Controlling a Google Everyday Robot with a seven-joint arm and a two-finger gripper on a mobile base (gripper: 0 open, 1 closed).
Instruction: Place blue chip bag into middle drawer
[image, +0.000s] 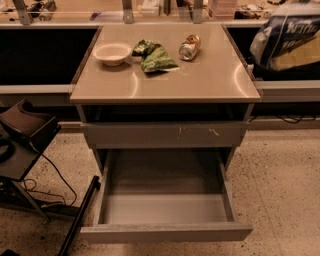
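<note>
The blue chip bag (289, 31), dark blue foil with white lettering, hangs in the air at the upper right edge of the camera view, to the right of the table top and clear of it. My gripper (299, 57) shows only as a tan strip under the bag and is shut on it; the arm is out of view. The middle drawer (165, 232), grey with a plain front panel, is pulled open low in the table and holds nothing. It lies well below and to the left of the bag.
On the table top (200, 80) are a white bowl (112, 52), a green crinkled bag (152, 55) and a gold can (189, 47). A shut drawer front with pale scratches (165, 135) sits above the open drawer. A black stand with cables (25, 145) is at the left.
</note>
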